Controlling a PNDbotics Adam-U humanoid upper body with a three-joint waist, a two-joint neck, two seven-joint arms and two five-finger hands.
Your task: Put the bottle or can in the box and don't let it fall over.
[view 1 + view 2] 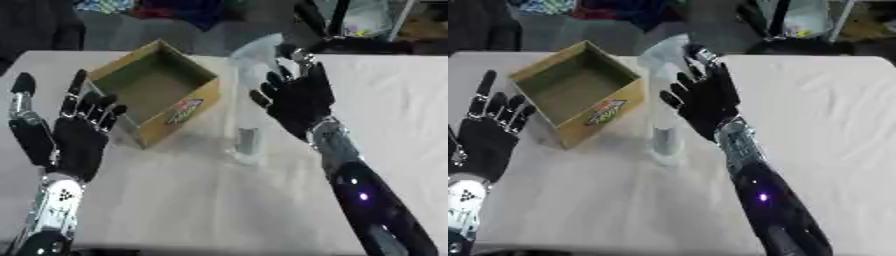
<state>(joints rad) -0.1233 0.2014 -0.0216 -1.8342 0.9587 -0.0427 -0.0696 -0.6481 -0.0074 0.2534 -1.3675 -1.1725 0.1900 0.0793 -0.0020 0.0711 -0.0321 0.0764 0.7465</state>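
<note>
Left eye view showed the left hand point(66, 135) open at frame left, fingers up, empty. The square cardboard box point(157, 92) sat upper centre. A blurred clear plastic bottle point(249, 107) was beside it, held by the right hand point(297, 100).

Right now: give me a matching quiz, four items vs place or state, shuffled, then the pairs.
Items:
1. bottle
2. box
3. left hand
4. right hand

Descriptions:
A. open-topped, nothing inside
B. clear, held upright right of the box
C. open, fingers up, left of the box
D. holding the bottle by its top

Pairs: 1-B, 2-A, 3-C, 4-D
</note>
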